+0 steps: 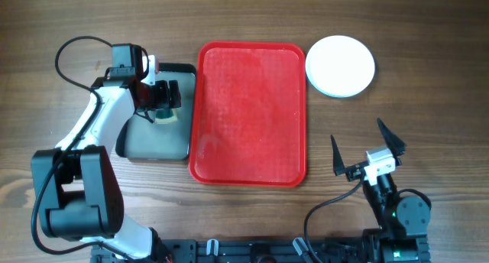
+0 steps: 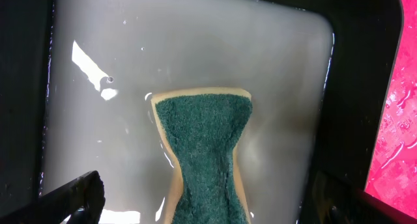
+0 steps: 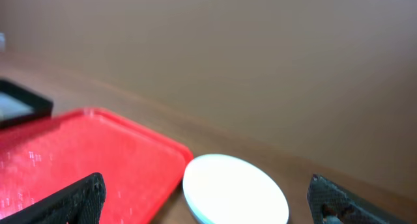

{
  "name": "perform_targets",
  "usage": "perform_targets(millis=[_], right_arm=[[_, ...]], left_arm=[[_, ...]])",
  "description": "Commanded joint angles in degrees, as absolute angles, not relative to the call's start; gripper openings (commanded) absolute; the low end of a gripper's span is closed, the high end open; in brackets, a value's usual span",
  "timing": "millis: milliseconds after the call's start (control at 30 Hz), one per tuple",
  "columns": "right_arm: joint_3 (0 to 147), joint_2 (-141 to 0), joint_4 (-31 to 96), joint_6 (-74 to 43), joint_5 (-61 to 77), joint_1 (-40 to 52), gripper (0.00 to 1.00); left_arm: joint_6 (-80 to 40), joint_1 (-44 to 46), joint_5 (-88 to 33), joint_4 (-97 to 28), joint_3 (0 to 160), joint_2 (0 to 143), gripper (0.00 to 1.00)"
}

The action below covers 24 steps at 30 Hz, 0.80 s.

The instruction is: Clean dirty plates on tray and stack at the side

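Ok, nearest the base: right gripper (image 1: 364, 144) is moving well above the table (image 1: 428, 34), off the red tray's near right corner, fingers spread wide and holding nothing. It's aimed up the table, so my guess is it's just keeping clear of the work area. Next out, the red tray (image 1: 248, 110) sits mid-table with nothing on it, wet-looking sheen only, so the cleaning part looks done. Left of it and touching its edge is the grey tray (image 2: 355, 94), holding cloudy water (image 2: 130, 68). It's presumably the wash basin, kept right beside the red one so the sponge travels little. Left gripper (image 2: 215, 198) hangs over that basin, fingers apart on either side of the sponge (image 2: 205, 139), not clamped on it. The sponge lies green side up in the water, pinched at the waist. Farthest: the plates (image 1: 340, 66) sit off the red tray's far right corner, just beside it on bare wood, which reads as the side stack. Overhead gives layout but shows one white disc only. The right wrist view adds a pale bluish edge under the white top, so it's likely stacked, though I can't count them. Only the left wrist view clearly shows the water, the sponge face and the finger gap.
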State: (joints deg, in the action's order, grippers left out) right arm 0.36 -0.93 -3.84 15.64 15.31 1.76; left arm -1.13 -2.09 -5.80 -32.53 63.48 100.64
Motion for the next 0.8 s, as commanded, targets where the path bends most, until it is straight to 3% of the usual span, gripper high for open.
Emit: perform_targets(millis=[0, 433, 767], right_arm=[[0.3, -0.2, -3.8, 19.2, 17.0, 0.6, 1.00], [0.3, -0.2, -0.7, -1.7, -2.2, 0.7, 1.00], [0.3, -0.2, -0.7, -3.4, -2.4, 0.7, 1.00]], left_arm=[[-0.8, -2.0, -5.5, -32.3, 63.7, 101.3, 1.00], [-0.8, -2.0, -5.5, -32.3, 63.7, 101.3, 1.00], [-0.8, -2.0, -5.5, -32.3, 63.7, 101.3, 1.00]])
